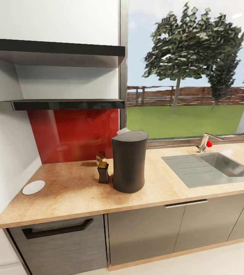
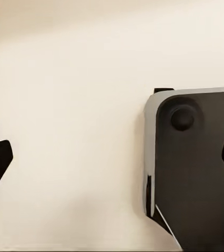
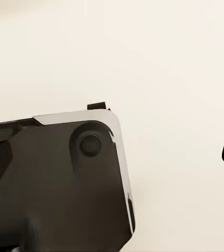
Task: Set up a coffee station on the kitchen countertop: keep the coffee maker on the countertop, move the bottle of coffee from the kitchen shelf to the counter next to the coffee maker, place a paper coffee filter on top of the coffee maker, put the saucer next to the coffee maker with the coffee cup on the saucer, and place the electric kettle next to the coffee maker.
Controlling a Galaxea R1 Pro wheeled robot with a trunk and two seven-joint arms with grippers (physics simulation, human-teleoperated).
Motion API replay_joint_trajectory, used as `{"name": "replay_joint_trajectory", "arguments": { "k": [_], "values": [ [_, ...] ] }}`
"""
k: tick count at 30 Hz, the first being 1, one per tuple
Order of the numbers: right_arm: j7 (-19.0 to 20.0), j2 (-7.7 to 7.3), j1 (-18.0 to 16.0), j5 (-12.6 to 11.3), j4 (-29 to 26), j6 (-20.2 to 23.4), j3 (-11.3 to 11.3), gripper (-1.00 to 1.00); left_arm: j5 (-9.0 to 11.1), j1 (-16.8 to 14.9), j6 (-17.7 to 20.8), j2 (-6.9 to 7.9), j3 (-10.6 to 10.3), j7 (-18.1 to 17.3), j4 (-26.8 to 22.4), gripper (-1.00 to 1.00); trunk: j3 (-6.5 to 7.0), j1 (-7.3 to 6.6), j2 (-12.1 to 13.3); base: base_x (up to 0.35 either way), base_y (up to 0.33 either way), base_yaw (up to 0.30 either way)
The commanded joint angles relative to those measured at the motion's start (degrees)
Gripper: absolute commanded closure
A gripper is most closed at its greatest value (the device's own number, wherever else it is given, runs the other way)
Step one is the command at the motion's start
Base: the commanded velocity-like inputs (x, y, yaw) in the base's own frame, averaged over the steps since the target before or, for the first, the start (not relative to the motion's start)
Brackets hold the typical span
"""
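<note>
In the head view we see the wooden worktop (image 1: pixel 72 198) with the tall dark coffee maker (image 1: pixel 129 161) standing near its middle, and a small dark bottle of coffee (image 1: pixel 103 172) just beside it, on its left side. A white saucer (image 1: pixel 33 187) lies well apart from them, near the wall at the left end. The two shelves (image 1: pixel 57 104) above look bare from this angle, and the sink (image 1: pixel 207 168) is at the right. We cannot find the cup, the kettle or the paper filter here. In the left wrist view, the left gripper (image 2: pixel 112 157) has its fingers wide apart with nothing between them, above the pale floor and a part of the robot base (image 2: pixel 196 168). In the right wrist view, the right gripper (image 3: pixel 112 157) is also spread and holds nothing. We judge that the risk is in the next reach: the bottle stands so close to the coffee maker that an arm coming for the saucer could knock it over.
</note>
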Motion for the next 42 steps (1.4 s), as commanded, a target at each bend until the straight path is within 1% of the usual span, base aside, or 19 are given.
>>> {"name": "replay_joint_trajectory", "arguments": {
  "k": [1,2,4,7,10,18,29,42],
  "values": [
    [0.0,0.00,0.0,-0.3,0.0,-0.2,-0.1,-1.00,-0.6,-0.2,0.4,0.06,0.5,1.6,0.5,-1.00,0.00,0.02,0.0,0.000,0.000,0.000],
    [0.0,-0.01,0.0,-0.3,0.1,-0.2,-0.1,-1.00,-0.5,-0.3,0.8,0.15,0.6,3.3,0.8,-1.00,0.00,0.02,0.0,0.000,0.000,0.000],
    [0.0,-0.01,0.0,-0.3,0.1,-0.2,-0.1,-1.00,-0.5,-0.5,1.1,0.23,0.6,5.3,1.1,-1.00,0.00,0.02,0.0,0.000,0.000,0.000],
    [0.0,-0.02,0.0,-0.3,0.1,-0.2,-0.1,-1.00,-0.5,-0.5,1.4,0.28,0.5,7.1,1.4,-1.00,0.00,0.02,0.0,0.000,0.000,0.000],
    [-0.3,-0.11,0.0,-0.3,0.1,-0.2,-0.2,-1.00,-0.5,-0.6,1.5,0.35,0.5,7.7,1.5,-1.00,0.00,0.02,0.0,0.000,0.000,0.000],
    [-0.5,-0.38,0.0,-0.4,0.1,-0.2,-0.2,-1.00,-0.5,-0.6,1.4,0.55,0.5,8.0,1.5,-1.00,-0.12,0.02,0.0,0.000,0.000,0.056],
    [-0.5,-0.37,0.0,-0.4,0.2,-0.2,-0.2,-1.00,-0.3,-0.6,0.7,1.08,0.6,8.2,1.5,-1.00,-0.65,0.02,0.0,0.000,0.000,0.214],
    [-0.5,-0.37,0.0,-0.4,0.2,-0.2,-0.1,-1.00,-0.2,-0.6,0.5,1.32,0.7,8.2,1.5,-1.00,-1.31,0.02,0.0,0.000,0.000,0.231]
  ]
}}
